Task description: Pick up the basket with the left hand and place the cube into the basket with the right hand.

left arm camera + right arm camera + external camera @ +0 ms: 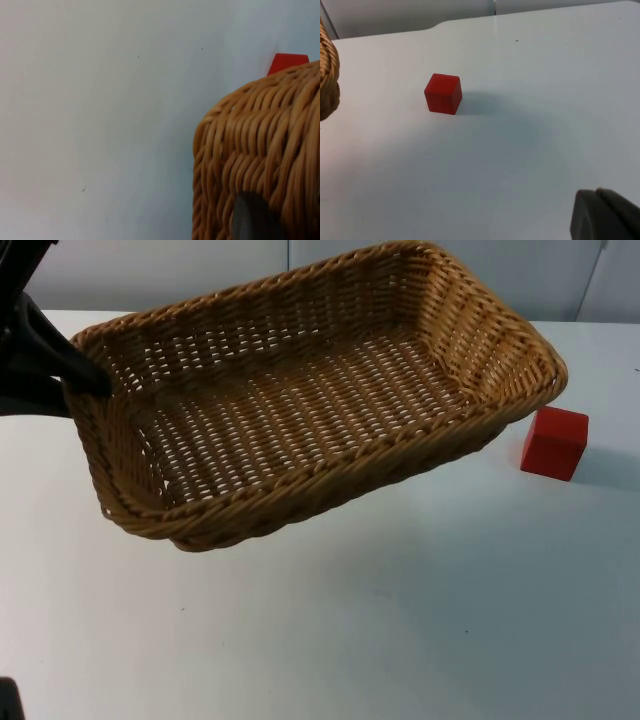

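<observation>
Top view: left gripper clamped on wicker basket rim, held up so red cube can drop in; right gripper's state unclear.

The left gripper is cut off by the picture's left edge in the top view, so only a black part of it at the basket's left rim can be seen; its fingers are closed on the rim there. In the left wrist view the basket hides most of the red cube, of which only an upper part rises above the weave, and the basket itself is cut off. In the right wrist view the basket shows just a corner, and the right gripper's fingertip is cut off.
</observation>
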